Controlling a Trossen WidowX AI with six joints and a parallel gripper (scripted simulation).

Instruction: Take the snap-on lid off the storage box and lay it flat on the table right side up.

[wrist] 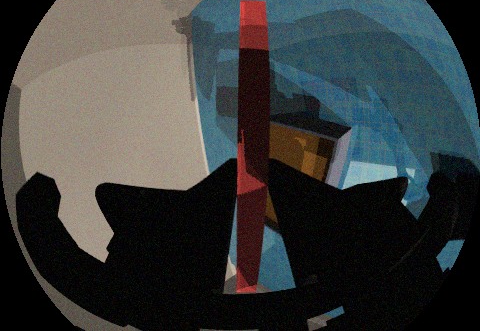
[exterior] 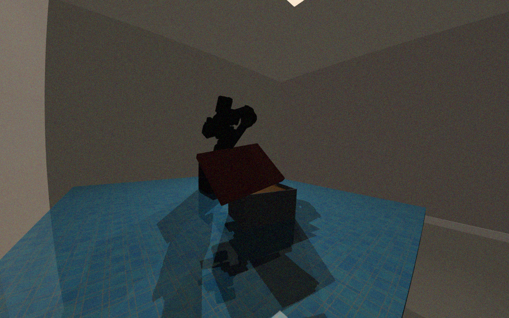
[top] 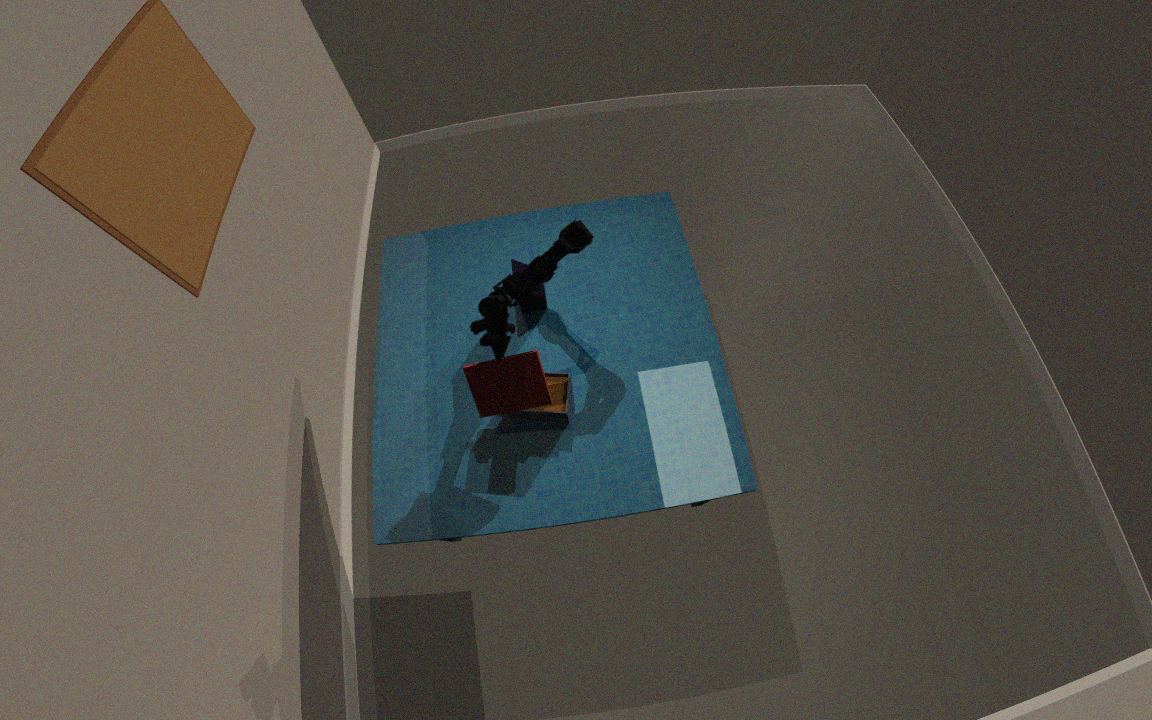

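Observation:
The dark red lid (top: 507,385) (exterior: 240,174) (wrist: 254,86) is off its seat and tilted, sloping down toward the exterior camera. It hangs over the left part of the storage box (top: 553,419) (exterior: 264,207) (wrist: 341,155) and sticks out past its left side. The box stands upright, and its orange-brown inside shows at the right. My gripper (top: 499,355) (wrist: 251,165) is shut on the lid's far edge. In the exterior view the fingers are hidden behind the lid. I cannot tell whether the lid touches the box.
The blue table (top: 410,313) (exterior: 102,237) carries the arm's dark base (exterior: 205,183), behind and left of the box in the exterior view. A pale rectangle (top: 689,434) lies at the table's right front. A wall with an orange panel (top: 146,147) stands at the left.

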